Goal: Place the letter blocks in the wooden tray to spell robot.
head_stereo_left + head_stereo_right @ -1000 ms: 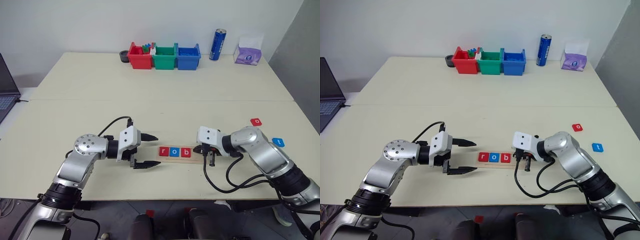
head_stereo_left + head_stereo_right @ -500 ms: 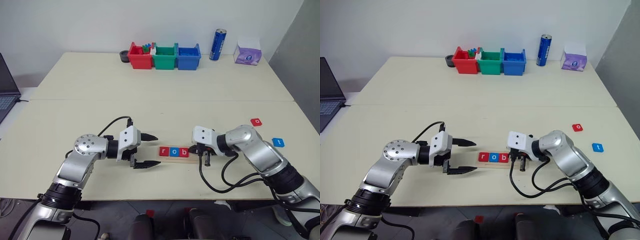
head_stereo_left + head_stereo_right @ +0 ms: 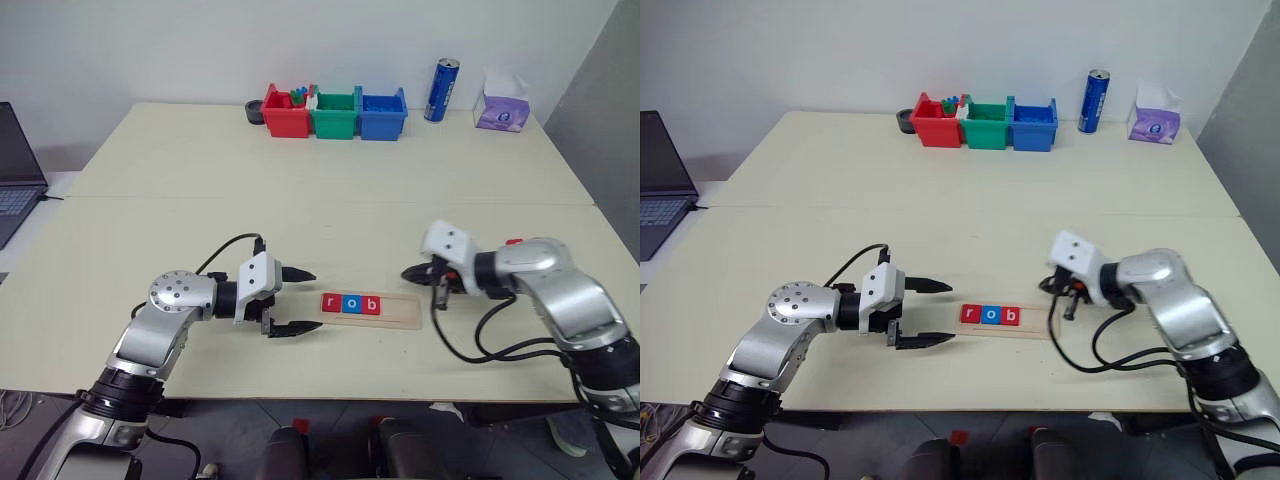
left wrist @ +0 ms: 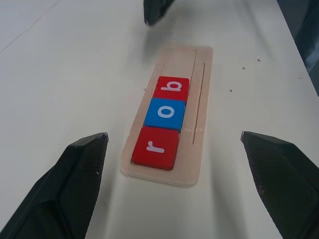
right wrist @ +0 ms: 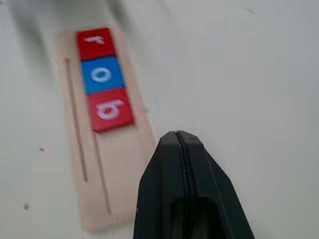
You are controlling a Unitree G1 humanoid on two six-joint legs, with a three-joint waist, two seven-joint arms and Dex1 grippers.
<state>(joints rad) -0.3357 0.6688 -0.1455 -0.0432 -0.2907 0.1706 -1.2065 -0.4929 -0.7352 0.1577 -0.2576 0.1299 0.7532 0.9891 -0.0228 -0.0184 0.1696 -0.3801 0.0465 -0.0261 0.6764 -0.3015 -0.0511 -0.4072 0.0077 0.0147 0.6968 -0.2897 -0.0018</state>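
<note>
tray: the wooden tray (image 3: 368,309) lies between the grippers, with r, o, b (image 4: 165,112) filling its left three places.
right gripper: the right gripper (image 3: 437,282), clenched and empty, hangs off the tray's right end.
left gripper: the left gripper (image 3: 298,301) waits spread wide at the left end.
next tile: a red tile (image 3: 514,241) peeks behind the right arm.
advice: likely best to grip it by its edges and seat it flush against b.

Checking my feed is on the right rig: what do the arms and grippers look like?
Both arms are silver-grey metal with black joint sections and looping black cables. Each wrist carries a white housing; the left gripper and right gripper have two black tapered fingers.
</note>
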